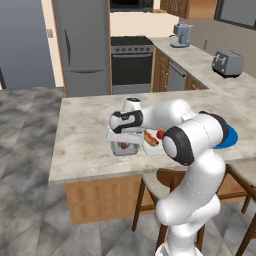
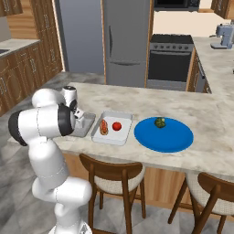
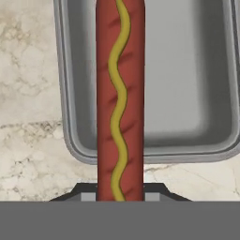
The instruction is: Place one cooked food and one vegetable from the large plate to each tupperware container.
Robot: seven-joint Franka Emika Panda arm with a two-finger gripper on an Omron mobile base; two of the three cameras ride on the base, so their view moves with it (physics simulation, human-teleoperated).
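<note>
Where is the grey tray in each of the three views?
Left base view: grey tray at centre, under the arm's hand.
Right base view: tray left of centre, partly behind the arm.
Hand view: tray in the upper half, behind the held sausage.
Landmark: the white tray beside it, in both base views.

Sausage (image 3: 120, 98) over grey container (image 3: 187, 93); whitish container (image 2: 112, 128) beside it with hot dog (image 2: 104, 127), tomato (image 2: 117, 126); green piece (image 2: 159, 122) on plate (image 2: 164, 137).
</note>
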